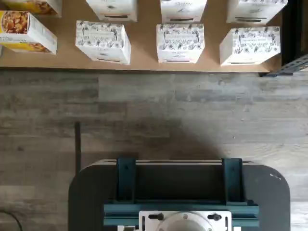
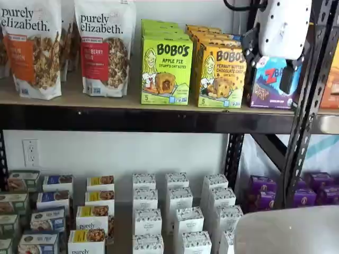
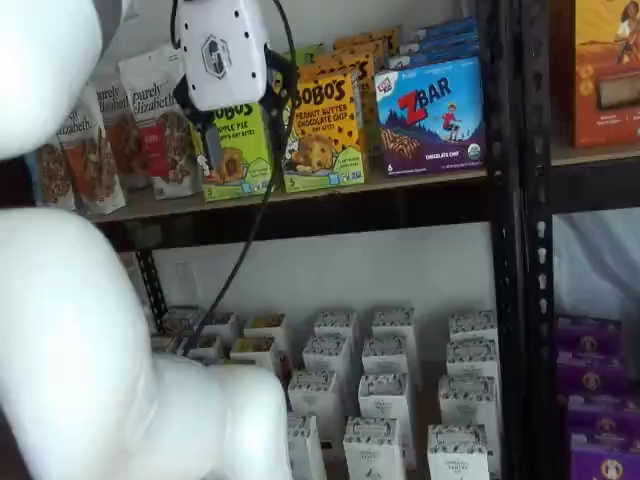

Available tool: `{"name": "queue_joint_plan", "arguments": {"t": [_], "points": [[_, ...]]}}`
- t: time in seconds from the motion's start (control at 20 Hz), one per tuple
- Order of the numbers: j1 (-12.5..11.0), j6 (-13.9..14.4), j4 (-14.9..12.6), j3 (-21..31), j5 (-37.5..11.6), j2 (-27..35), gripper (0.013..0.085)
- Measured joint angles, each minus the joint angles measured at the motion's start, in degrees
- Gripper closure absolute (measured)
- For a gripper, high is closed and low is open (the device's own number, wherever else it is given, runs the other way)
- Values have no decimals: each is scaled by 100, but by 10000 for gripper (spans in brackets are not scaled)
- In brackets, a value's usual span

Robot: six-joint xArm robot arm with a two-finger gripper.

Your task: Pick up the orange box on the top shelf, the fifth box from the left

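While standing upright on the top shelf [image 2: 79,100] at center right, orange box [image 2: 221,75] untouched; gripper [image 2: 267,69] at upper right, apart, fingers spread wide.

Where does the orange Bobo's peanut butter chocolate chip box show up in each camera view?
Wrist view: not in it; only small boxes on a lower level.
A shelf view: the orange box stands right of centre on the top shelf.
A shelf view: the orange box sits upper centre.
Shared landmark: the lime-green Apple Pie box beside it.
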Motion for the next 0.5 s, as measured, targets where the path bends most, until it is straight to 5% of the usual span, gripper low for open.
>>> {"name": "queue_joint_plan", "arguments": {"t": [0.5], "points": [[131, 46, -201, 20, -11, -2, 130]]}}
